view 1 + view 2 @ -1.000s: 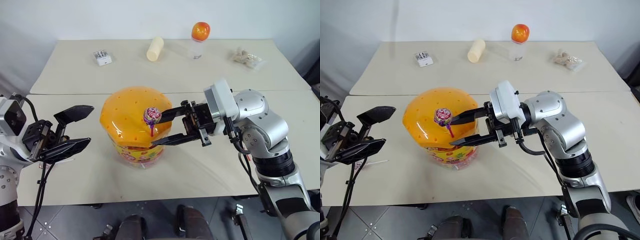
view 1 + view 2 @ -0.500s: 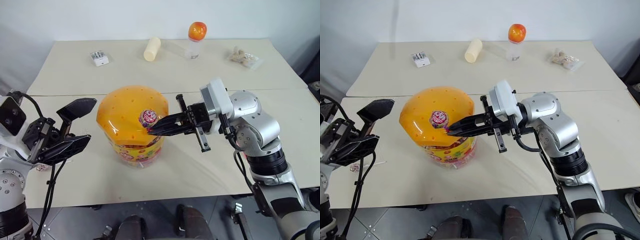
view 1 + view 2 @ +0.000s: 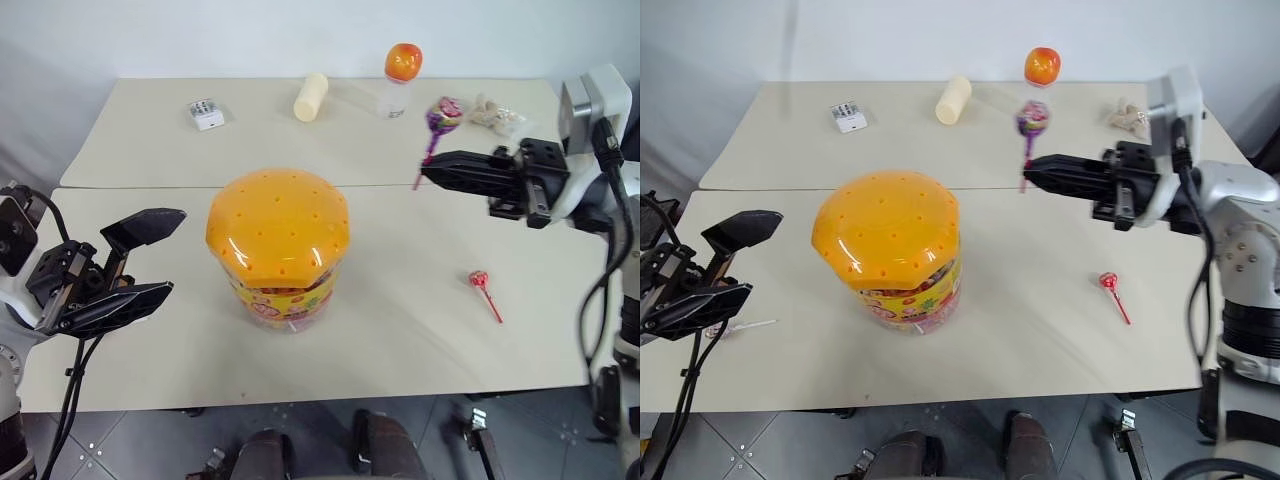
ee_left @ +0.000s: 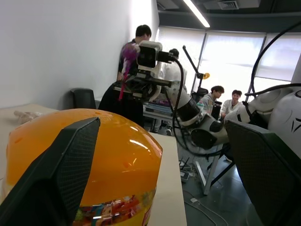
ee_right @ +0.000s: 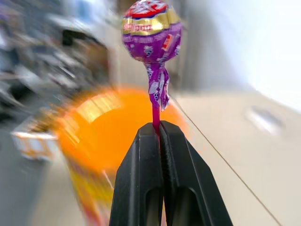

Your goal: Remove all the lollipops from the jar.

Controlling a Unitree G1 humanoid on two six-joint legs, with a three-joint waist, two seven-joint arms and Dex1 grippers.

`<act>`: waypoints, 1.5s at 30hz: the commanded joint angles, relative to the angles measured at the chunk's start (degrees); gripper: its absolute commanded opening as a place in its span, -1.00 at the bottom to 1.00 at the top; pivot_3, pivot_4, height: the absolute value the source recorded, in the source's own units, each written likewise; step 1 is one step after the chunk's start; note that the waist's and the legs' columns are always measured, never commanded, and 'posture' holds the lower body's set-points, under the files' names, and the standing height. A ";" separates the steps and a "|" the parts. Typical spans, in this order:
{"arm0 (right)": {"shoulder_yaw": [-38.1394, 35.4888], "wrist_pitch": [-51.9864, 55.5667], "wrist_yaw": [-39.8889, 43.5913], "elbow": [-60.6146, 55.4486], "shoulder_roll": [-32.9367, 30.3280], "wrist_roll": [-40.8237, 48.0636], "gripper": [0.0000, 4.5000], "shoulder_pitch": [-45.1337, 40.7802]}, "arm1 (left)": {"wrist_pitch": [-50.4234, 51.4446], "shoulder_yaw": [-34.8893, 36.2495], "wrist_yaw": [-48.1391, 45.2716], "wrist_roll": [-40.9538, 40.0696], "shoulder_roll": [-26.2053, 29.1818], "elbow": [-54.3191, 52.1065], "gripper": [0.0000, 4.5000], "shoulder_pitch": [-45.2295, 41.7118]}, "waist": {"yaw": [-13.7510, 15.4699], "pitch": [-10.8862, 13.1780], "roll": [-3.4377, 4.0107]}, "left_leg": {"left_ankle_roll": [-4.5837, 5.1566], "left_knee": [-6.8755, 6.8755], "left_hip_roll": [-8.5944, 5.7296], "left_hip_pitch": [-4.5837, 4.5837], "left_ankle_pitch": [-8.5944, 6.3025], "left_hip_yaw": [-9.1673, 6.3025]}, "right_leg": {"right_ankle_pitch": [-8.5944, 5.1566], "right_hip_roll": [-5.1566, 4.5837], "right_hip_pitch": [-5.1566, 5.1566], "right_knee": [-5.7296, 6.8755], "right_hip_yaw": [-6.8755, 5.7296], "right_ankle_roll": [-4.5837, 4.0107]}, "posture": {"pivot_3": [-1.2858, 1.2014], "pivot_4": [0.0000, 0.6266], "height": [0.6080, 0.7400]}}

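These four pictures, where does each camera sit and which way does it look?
Left eye view: on the head, looking down over the table; jar in the middle, both arms at the sides.
Right eye view: its twin, same scene slightly shifted.
Left wrist view: on the left arm, looking past its open gripper at the jar towards people in the room.
Right wrist view: on the right arm, looking along its shut gripper pinching a lollipop by the stick.
Shared: the orange-lidded jar shows in all four.

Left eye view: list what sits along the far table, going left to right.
small white box → cream cylinder → small clear bottle with an orange ball top → clear bag of pale pieces. The lollipop held up by the right gripper overlaps this row, so it is left out.
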 commanded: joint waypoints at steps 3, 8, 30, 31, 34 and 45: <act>0.31 -11.38 -0.21 12.21 -12.80 -19.19 -0.99 13.94 | -9.47 0.01 -6.44 12.12 3.01 0.98 1.00 0.97 | 0.12 0.01 -0.02 | 0.00 0.00 0.00 0.02 0.00 0.11 | 0.00 0.01 0.02 -0.07 0.01 0.00 | 0.03 -0.52 1.00; 5.96 -16.54 -3.62 21.03 -15.34 -30.97 -0.99 19.85 | -8.50 0.37 -10.27 11.77 5.55 1.79 1.00 1.58 | -0.36 0.01 0.01 | 0.03 0.01 0.02 0.06 0.02 0.35 | 0.00 0.01 0.00 -0.15 0.19 0.00 | 0.03 -0.52 1.00; -11.80 -34.51 10.95 12.18 -0.92 -12.77 0.99 30.08 | -10.37 0.62 -14.71 21.47 8.90 16.72 1.00 3.81 | -0.16 0.06 0.21 | 0.00 0.04 0.15 0.15 0.00 0.43 | -0.01 0.16 0.00 -0.10 0.31 -0.01 | 0.03 -0.52 1.00; -12.23 -33.96 9.40 9.73 0.07 -11.91 0.99 29.96 | -12.01 0.26 -14.14 23.03 8.19 17.77 1.00 3.58 | -0.15 0.06 0.21 | -0.01 0.03 0.16 0.17 0.00 0.41 | -0.01 0.16 0.00 -0.06 0.31 -0.01 | 0.03 -0.52 1.00; -11.04 -32.51 8.39 0.54 2.62 -8.04 0.99 29.60 | -15.28 -1.51 -11.59 27.18 6.33 17.88 1.00 4.64 | -0.14 0.06 0.21 | -0.03 0.04 0.17 0.16 -0.01 0.41 | -0.01 0.16 0.00 -0.06 0.30 -0.01 | 0.03 -0.52 1.00; -0.39 -40.34 6.27 -6.93 10.49 -15.09 0.99 30.54 | -19.46 -4.05 0.67 34.09 -0.64 9.81 1.00 9.48 | 0.08 0.02 0.12 | -0.06 0.05 0.17 0.18 -0.05 0.35 | -0.01 0.13 -0.02 0.07 0.27 -0.02 | 0.03 -0.52 1.00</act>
